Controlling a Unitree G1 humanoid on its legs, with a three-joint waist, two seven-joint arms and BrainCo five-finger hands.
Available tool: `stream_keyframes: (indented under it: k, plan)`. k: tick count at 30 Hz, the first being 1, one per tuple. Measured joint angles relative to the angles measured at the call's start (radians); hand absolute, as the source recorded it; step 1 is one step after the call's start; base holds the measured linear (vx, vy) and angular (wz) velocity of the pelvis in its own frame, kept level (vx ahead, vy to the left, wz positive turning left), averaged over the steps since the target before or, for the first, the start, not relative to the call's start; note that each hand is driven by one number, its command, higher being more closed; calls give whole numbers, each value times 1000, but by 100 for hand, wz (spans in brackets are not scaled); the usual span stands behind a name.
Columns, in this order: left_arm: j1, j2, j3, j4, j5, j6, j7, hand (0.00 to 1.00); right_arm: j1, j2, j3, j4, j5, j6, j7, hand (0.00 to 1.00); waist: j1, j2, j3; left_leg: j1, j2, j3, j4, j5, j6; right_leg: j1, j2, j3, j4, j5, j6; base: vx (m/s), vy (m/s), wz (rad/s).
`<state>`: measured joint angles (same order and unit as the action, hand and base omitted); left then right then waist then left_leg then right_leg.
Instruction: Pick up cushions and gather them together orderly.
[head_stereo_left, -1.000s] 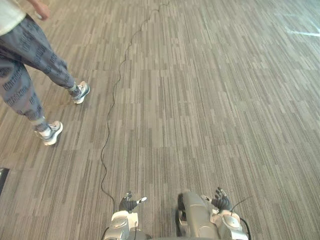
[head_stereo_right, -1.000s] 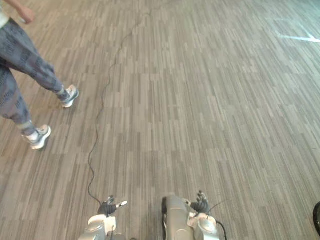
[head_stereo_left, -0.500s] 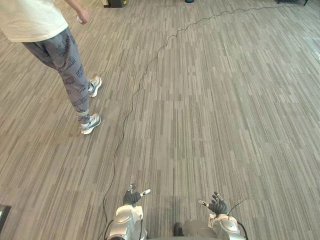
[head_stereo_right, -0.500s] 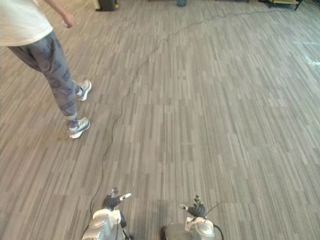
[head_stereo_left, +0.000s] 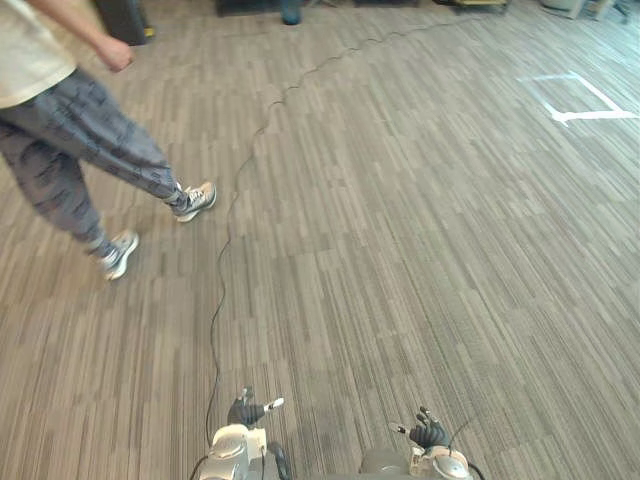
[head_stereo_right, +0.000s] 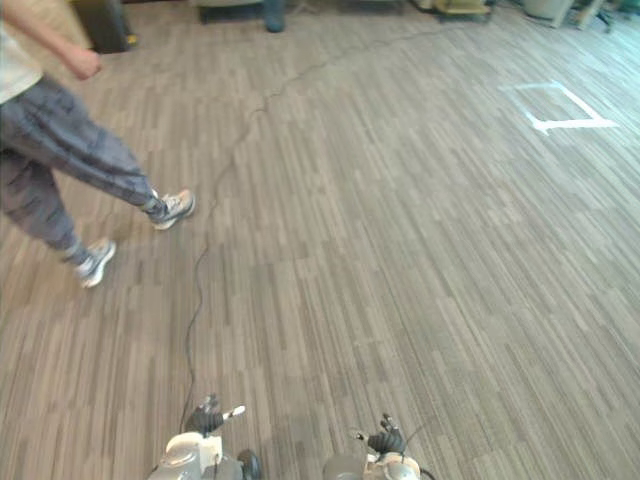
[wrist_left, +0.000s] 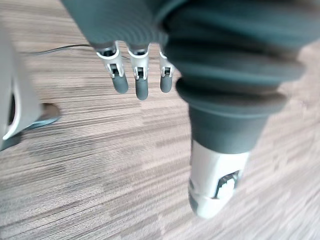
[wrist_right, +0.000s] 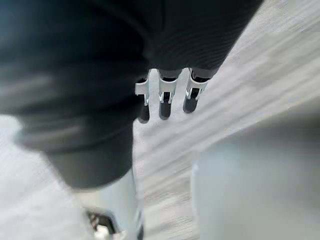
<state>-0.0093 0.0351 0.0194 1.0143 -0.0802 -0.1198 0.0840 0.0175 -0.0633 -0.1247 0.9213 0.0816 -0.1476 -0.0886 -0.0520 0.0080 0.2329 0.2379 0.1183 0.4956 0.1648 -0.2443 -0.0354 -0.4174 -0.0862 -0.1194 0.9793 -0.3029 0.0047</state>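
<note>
Near the camera, the robot's left hand (head_stereo_left: 247, 410) and right hand (head_stereo_left: 428, 433) hang over the grey striped carpet floor (head_stereo_left: 400, 260). Their fingers (wrist_left: 142, 87) are straight and slack, with no cushion in either, so the gathering looks not yet begun; where the cushions lie cannot be told. Farther left, a person in grey patterned trousers (head_stereo_left: 80, 140), feet together half a second ago, now strides wide. The view has swung, bringing in a white tape mark (head_stereo_left: 575, 100).

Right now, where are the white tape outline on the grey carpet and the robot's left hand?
white tape outline (head_stereo_left: 558, 117): left eye view, its near corner.
left hand (head_stereo_left: 243, 411): left eye view, its dark back.
</note>
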Motion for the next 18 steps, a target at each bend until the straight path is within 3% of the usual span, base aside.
stream_keyframes:
  k: [2,3,4,5,6,7,8,9,10,11,12,13,15,16,18]
  plan:
    - [-20,3,-11,3,0,0,0,0,-7,-7,1,-8,1,-3,0,0,-18,-3,1,46,3,16,-7,0,0,-54,3,-131,-255,26,-38,570,-5,-24]
    - [-33,3,-21,2,2,0,0,0,-10,-17,7,-3,-1,0,-2,0,-24,-13,-2,72,-10,15,-11,-1,-6,-68,18,-164,-472,125,-56,709,-66,-1]
    - [-43,-2,-31,7,4,0,1,0,-15,-28,6,15,5,4,0,0,-37,-7,8,113,-13,11,-14,-4,-45,-40,48,-172,-588,320,-186,722,-60,-27]
    - [-53,-11,-41,12,9,-2,-4,0,-43,-49,4,30,2,5,-5,0,-32,39,13,114,14,13,-19,19,-70,-39,77,-179,-579,309,-182,808,-26,-45]
    - [-82,-14,-40,21,20,1,-7,0,-67,-55,-23,43,-2,11,-9,0,-42,41,29,155,-24,-31,-63,155,-127,-71,51,-152,-439,215,-181,644,-28,-47]
    - [-82,-19,-38,19,21,1,-7,0,-63,-56,-35,52,-1,20,-9,0,-50,40,37,189,-38,-52,-77,215,-155,-73,27,-155,-358,174,-188,720,-114,-25]
    - [-64,-33,-37,13,24,-2,-7,0,-46,-58,-53,54,-2,30,-10,0,-66,31,37,213,-39,-90,-7,291,-160,-45,26,-158,-310,100,-166,564,-211,-43]
    - [-36,-33,-20,9,33,-3,-5,0,-16,-55,-40,36,-2,37,-9,0,-70,45,31,125,20,-142,287,348,-191,55,71,-132,-377,17,-137,542,-209,-61]
    - [-27,-40,-4,6,38,-3,-6,0,-13,-58,-35,32,-2,36,-9,0,-69,61,26,60,57,-163,448,345,-196,89,98,-125,-412,17,-134,569,-136,-98]
    - [-17,-42,32,-8,39,-2,-8,0,-12,-49,-25,32,-2,36,-10,0,-61,60,25,-83,115,-188,757,314,-208,175,134,-98,-476,27,-152,708,-91,-101]
    - [-15,-52,62,-31,38,-1,-7,0,-5,-33,-15,24,-2,38,-11,0,-53,25,39,-206,132,-199,923,245,-218,268,148,-57,-538,27,-174,702,-71,-83]
    - [-15,-53,63,-32,38,-1,-7,0,-5,-32,-15,23,-2,38,-11,0,-53,23,39,-211,132,-199,926,243,-218,273,148,-55,-540,27,-176,561,-49,-90]
    - [-8,-58,69,-63,37,-3,-8,0,0,-7,3,-4,-1,36,-11,0,-5,-19,45,-387,136,-159,919,124,-140,411,164,74,-655,30,-186,452,56,-145]
    - [-13,-57,70,-79,36,-7,-7,0,-4,-5,11,-1,-1,36,-8,0,8,-20,46,-450,130,-138,823,72,-89,473,164,142,-698,31,-183,488,108,-151]
    - [-13,-48,69,-78,31,-22,-3,0,-7,4,9,7,-1,37,-10,0,16,-24,49,-490,103,-135,610,41,-63,549,141,222,-731,18,-159,602,216,-147]
